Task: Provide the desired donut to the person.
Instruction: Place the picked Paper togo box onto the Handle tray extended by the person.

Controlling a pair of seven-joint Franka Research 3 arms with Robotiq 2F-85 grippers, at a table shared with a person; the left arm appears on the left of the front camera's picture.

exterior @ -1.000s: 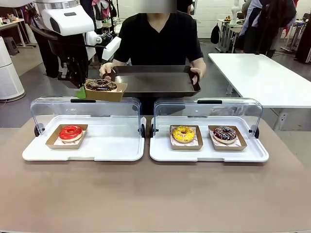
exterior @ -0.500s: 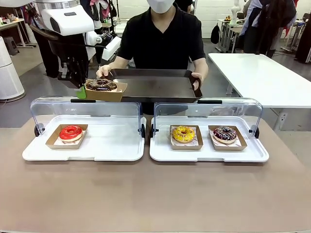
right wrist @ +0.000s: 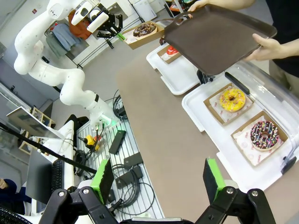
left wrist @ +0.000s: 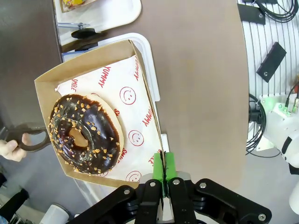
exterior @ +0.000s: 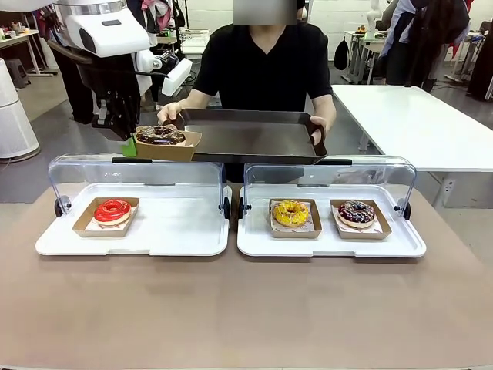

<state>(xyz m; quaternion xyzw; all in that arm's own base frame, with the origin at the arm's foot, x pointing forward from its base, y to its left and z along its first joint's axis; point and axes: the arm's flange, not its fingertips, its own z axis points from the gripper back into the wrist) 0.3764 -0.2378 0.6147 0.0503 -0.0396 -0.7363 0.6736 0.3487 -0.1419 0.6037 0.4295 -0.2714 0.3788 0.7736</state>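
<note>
The person [exterior: 262, 62] in a black T-shirt stands at the far side, holding a dark brown tray [exterior: 250, 132] in both hands above the display cases. My left gripper [exterior: 128, 145] is shut on the edge of a cardboard box [exterior: 171, 146] holding a chocolate donut [exterior: 160, 135] with nut bits, raised just left of the tray's near-left corner. In the left wrist view the green pads [left wrist: 164, 169] pinch the box wall [left wrist: 148, 116] beside the chocolate donut [left wrist: 84, 134]. My right gripper [right wrist: 157, 184] stands open, well back from the table.
Two white display trays with raised clear lids sit on the brown table. The left tray [exterior: 177, 227] holds a red donut [exterior: 112, 210]. The right tray [exterior: 254, 239] holds a yellow donut [exterior: 290, 213] and a sprinkled chocolate donut [exterior: 356, 212].
The person has shifted the tray slightly towards me and a little right. My left gripper and its box have stayed in place.
</note>
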